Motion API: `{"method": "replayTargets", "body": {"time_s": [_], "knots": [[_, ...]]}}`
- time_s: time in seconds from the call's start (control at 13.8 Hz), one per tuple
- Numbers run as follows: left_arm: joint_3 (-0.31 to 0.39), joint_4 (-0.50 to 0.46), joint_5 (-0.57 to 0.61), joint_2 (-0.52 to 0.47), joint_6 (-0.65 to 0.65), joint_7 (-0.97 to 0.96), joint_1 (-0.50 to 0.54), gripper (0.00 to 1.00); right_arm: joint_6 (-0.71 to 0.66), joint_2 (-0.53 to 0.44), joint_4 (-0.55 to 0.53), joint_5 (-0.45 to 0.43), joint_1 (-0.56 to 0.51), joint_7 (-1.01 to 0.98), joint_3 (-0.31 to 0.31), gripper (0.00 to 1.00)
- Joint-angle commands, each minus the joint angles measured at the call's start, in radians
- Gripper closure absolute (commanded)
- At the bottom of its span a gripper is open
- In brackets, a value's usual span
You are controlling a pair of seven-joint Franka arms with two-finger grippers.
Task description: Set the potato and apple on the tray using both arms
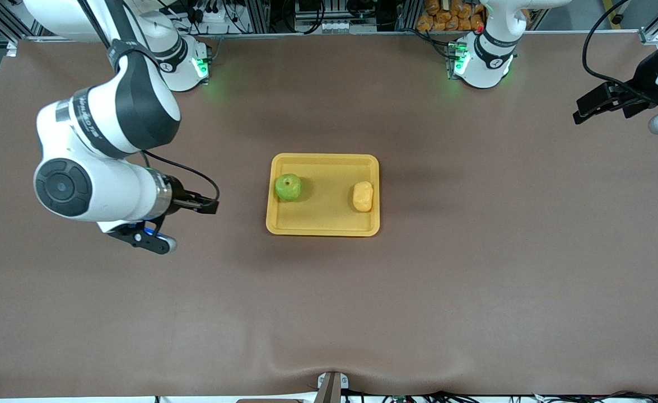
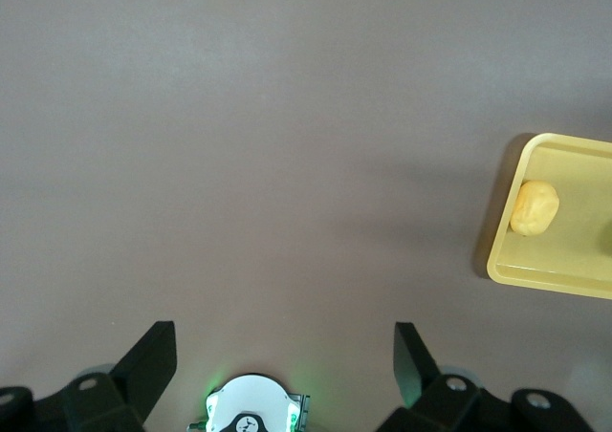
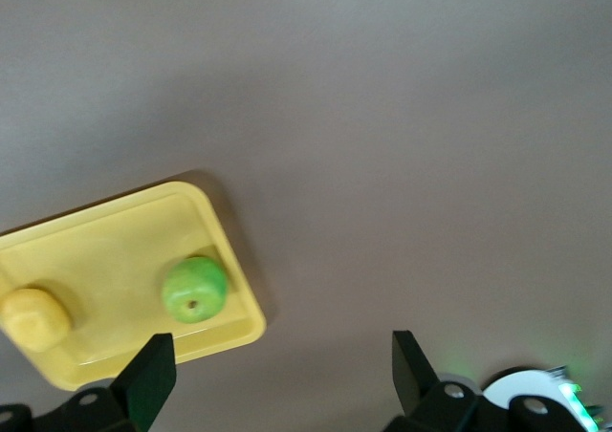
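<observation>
The yellow-orange tray (image 1: 323, 221) lies at the table's middle. The green apple (image 1: 289, 187) sits in it at the right arm's end, and the yellow potato (image 1: 363, 196) at the left arm's end. My right gripper (image 1: 212, 206) is open and empty, beside the tray toward the right arm's end of the table. Its wrist view shows the gripper (image 3: 282, 365), the tray (image 3: 105, 250), the apple (image 3: 195, 289) and the potato (image 3: 33, 319). My left gripper (image 1: 583, 111) is open and empty, well away at the left arm's end. Its wrist view shows the gripper (image 2: 285, 356), the tray (image 2: 564, 274) and the potato (image 2: 534, 207).
The two arm bases (image 1: 186, 61) (image 1: 483, 59) stand with green lights along the table's edge farthest from the front camera. A pile of orange items (image 1: 452, 14) lies off the table by the left arm's base. The brown table top (image 1: 329, 313) surrounds the tray.
</observation>
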Motion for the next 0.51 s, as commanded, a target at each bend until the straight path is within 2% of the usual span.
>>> {"method": "replayTargets", "body": {"time_s": [0.0, 0.22, 0.44], "knots": [[-0.003, -0.015, -0.004, -0.015, -0.004, 0.004, 0.001, 0.00, -0.020, -0.058, -0.004, -0.091, -0.033, -0.101, 0.013, 0.00], [-0.004, -0.015, -0.004, -0.015, -0.004, 0.001, -0.001, 0.00, -0.034, -0.113, -0.004, -0.105, -0.115, -0.239, 0.015, 0.00], [-0.004, -0.015, -0.004, -0.016, -0.005, 0.004, -0.001, 0.00, -0.109, -0.159, -0.006, -0.109, -0.190, -0.409, 0.012, 0.00]]}}
